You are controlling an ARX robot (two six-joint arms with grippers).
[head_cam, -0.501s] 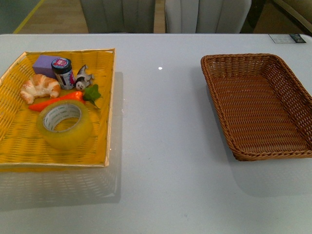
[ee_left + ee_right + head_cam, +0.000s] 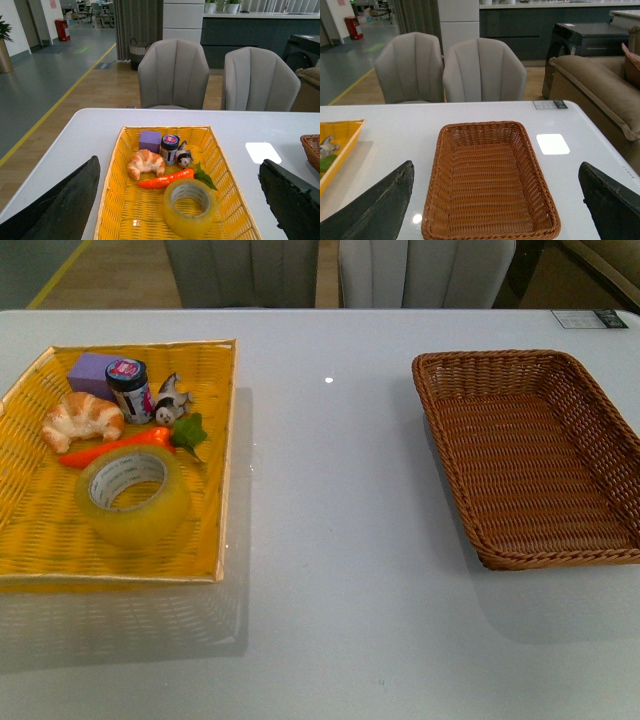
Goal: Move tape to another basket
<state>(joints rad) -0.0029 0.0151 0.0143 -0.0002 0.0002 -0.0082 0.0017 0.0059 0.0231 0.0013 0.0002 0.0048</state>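
The tape, a wide yellowish translucent roll with a white printed core, lies flat in the near part of the yellow woven tray on the left of the table. The brown wicker basket stands empty on the right. Neither arm shows in the front view. My left gripper hangs open above the tray, its dark fingers wide on either side of the tape and apart from it. My right gripper is open over the brown basket, holding nothing.
In the tray behind the tape lie a toy carrot, a croissant, a small jar, a purple block and a small black-and-white figure. Grey chairs stand past the table's far edge. A card lies at the far right corner.
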